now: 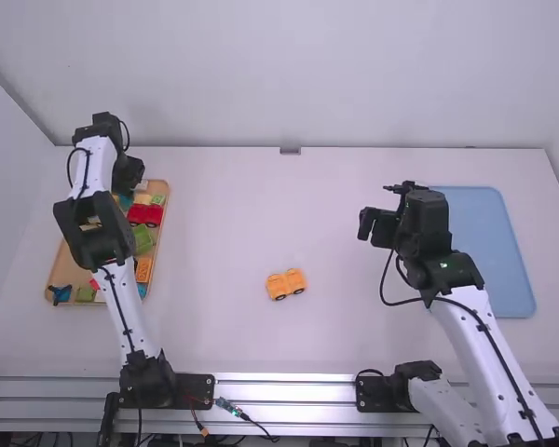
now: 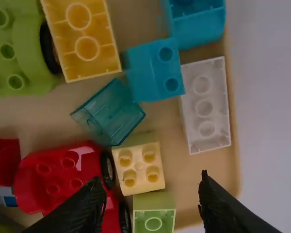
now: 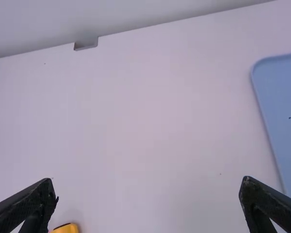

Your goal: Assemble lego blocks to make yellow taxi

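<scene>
Judged early: have only yellow wheeled base (image 1: 285,283) out, right of wooden tray (image 1: 69,274); needs building up | lies long axis crosswise, end farther from tray angled slightly forward (can't tell nose from tail) | see left gripper (image 2: 152,180) above tray, right gripper (image 3: 148,181) well right of tray, both with jaws apart, empty

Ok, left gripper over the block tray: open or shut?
Open. In its wrist view, the left gripper has its fingers wide apart, with the pale yellow block and light green block visible between them.
</scene>
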`<action>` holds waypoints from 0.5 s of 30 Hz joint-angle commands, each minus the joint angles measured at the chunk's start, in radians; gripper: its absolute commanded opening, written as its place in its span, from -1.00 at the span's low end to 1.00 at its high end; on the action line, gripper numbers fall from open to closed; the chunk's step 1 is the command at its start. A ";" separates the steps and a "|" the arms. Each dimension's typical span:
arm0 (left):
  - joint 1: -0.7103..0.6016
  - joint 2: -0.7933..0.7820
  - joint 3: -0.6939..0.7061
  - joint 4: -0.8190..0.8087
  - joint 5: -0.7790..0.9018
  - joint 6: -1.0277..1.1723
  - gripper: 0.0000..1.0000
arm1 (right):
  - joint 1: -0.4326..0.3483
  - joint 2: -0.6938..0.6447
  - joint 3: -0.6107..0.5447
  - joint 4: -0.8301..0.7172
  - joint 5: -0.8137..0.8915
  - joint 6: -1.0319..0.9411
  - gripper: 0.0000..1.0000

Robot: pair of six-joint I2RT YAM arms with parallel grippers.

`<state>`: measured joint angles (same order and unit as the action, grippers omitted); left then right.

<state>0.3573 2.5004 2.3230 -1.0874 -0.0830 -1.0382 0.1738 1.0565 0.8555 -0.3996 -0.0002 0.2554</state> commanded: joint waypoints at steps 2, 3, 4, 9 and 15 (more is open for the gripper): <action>-0.005 0.006 -0.019 -0.006 -0.012 -0.058 0.10 | 0.004 0.004 0.032 0.002 0.000 -0.002 0.99; -0.005 0.006 -0.021 -0.002 -0.011 -0.058 0.13 | 0.004 0.004 0.032 0.002 0.000 -0.002 0.99; -0.005 0.006 -0.024 0.007 -0.012 -0.058 0.20 | 0.004 0.005 0.032 0.002 0.001 -0.002 0.99; -0.005 0.006 -0.034 0.023 -0.004 -0.043 0.28 | 0.004 0.027 0.031 0.010 0.000 -0.002 0.99; -0.004 0.006 -0.086 0.099 0.026 -0.038 0.19 | 0.004 0.071 0.032 0.036 -0.002 -0.002 0.99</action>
<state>0.3573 2.5004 2.2658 -0.9993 -0.0772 -1.0813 0.1738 1.1103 0.8555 -0.3702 -0.0006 0.2554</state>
